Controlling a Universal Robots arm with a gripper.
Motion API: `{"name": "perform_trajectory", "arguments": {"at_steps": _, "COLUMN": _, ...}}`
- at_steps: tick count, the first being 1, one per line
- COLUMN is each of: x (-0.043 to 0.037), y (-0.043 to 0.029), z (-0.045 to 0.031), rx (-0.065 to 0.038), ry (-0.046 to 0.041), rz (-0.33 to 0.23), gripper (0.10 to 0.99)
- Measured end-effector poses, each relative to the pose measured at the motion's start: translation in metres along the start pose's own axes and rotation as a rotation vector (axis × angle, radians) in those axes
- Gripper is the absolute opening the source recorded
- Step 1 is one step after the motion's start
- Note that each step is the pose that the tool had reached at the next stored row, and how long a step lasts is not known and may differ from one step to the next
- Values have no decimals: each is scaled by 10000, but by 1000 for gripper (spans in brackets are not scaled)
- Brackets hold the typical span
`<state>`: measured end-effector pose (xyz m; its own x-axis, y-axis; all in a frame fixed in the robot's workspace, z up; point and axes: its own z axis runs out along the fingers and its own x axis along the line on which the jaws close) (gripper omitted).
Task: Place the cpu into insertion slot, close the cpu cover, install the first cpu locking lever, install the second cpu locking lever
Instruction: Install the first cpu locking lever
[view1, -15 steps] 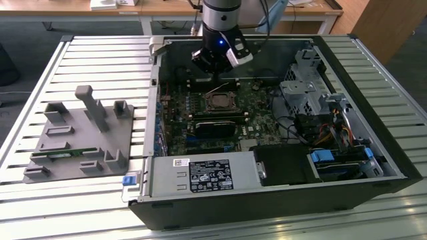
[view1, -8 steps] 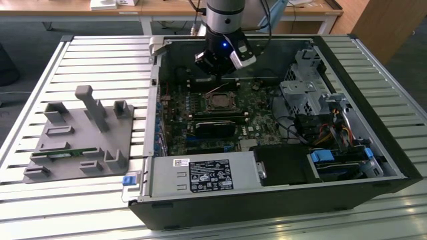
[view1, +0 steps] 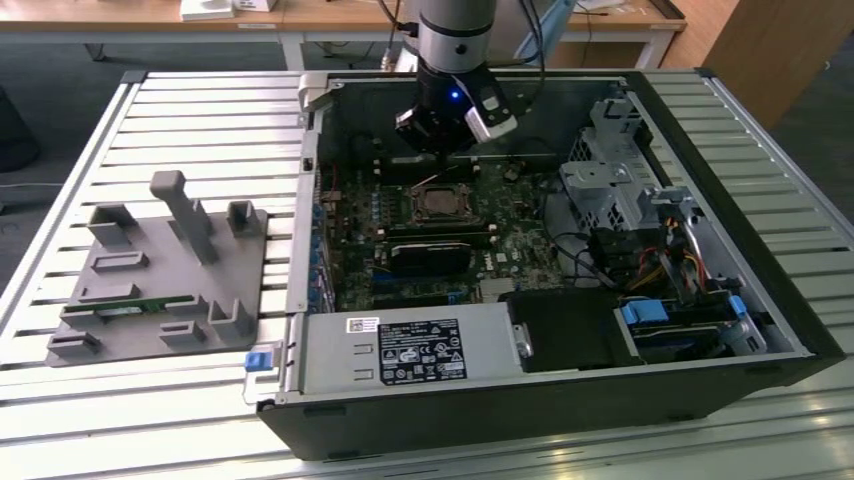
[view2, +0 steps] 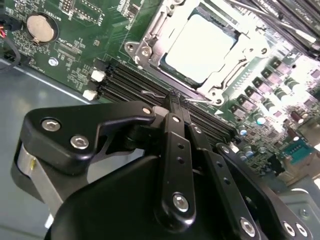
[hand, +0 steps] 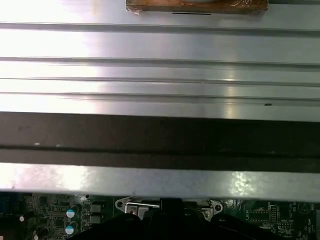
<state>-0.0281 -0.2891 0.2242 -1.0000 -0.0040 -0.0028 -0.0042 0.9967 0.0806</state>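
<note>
Exterior view: case (view1: 534, 410) is housing the gripper (view1: 447, 128), hanging over the far edge of the slot (view1: 438, 203). The cover (view2: 152, 32) is lying shut over the cpu (view2: 200, 47). Its closed fingers (view2: 173, 125) are sitting at a lever (view2: 202, 102); lever installation seems underway, likely needing downward pressure.

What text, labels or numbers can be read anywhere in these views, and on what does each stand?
No text can be read in any view.
On the silver power supply box, the large dark label: print too small to read.
Beside that label, the white sticker: too small to read.
On the green motherboard in the second wrist view, white markings: blurred, unreadable.
</note>
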Motion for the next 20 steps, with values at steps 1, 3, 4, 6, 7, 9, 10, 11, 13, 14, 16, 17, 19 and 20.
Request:
{"name": "perform_trajectory", "arguments": {"at_steps": 1, "x": -8, "y": 3, "z": 3, "rx": 1, "ry": 0, "rz": 0, "gripper": 106}}
{"name": "perform_trajectory", "arguments": {"at_steps": 3, "x": -21, "y": 13, "z": 10, "rx": 0, "ry": 0, "rz": 0, "gripper": 106}}
{"name": "perform_trajectory", "arguments": {"at_steps": 4, "x": -28, "y": 18, "z": 14, "rx": 2, "ry": 0, "rz": 0, "gripper": 106}}
{"name": "perform_trajectory", "arguments": {"at_steps": 6, "x": -45, "y": 25, "z": 27, "rx": 0, "ry": 0, "rz": 0, "gripper": 106}}
{"name": "perform_trajectory", "arguments": {"at_steps": 7, "x": -54, "y": 28, "z": 34, "rx": -1, "ry": -1, "rz": 0, "gripper": 106}}
{"name": "perform_trajectory", "arguments": {"at_steps": 9, "x": -68, "y": 30, "z": 49, "rx": 2, "ry": 0, "rz": 0, "gripper": 106}}
{"name": "perform_trajectory", "arguments": {"at_steps": 10, "x": -76, "y": 30, "z": 57, "rx": 4, "ry": 0, "rz": 0, "gripper": 106}}
{"name": "perform_trajectory", "arguments": {"at_steps": 11, "x": -85, "y": 29, "z": 65, "rx": 6, "ry": 0, "rz": 0, "gripper": 106}}
{"name": "perform_trajectory", "arguments": {"at_steps": 13, "x": -104, "y": 28, "z": 81, "rx": 11, "ry": 1, "rz": 0, "gripper": 106}}
{"name": "perform_trajectory", "arguments": {"at_steps": 14, "x": -112, "y": 27, "z": 89, "rx": 12, "ry": 1, "rz": 0, "gripper": 106}}
{"name": "perform_trajectory", "arguments": {"at_steps": 16, "x": -120, "y": 26, "z": 106, "rx": 12, "ry": 1, "rz": 0, "gripper": 106}}
{"name": "perform_trajectory", "arguments": {"at_steps": 17, "x": -123, "y": 25, "z": 115, "rx": 16, "ry": 1, "rz": 0, "gripper": 106}}
{"name": "perform_trajectory", "arguments": {"at_steps": 19, "x": -129, "y": 24, "z": 132, "rx": 25, "ry": 3, "rz": 0, "gripper": 106}}
{"name": "perform_trajectory", "arguments": {"at_steps": 20, "x": -133, "y": 23, "z": 141, "rx": 29, "ry": 4, "rz": 0, "gripper": 106}}
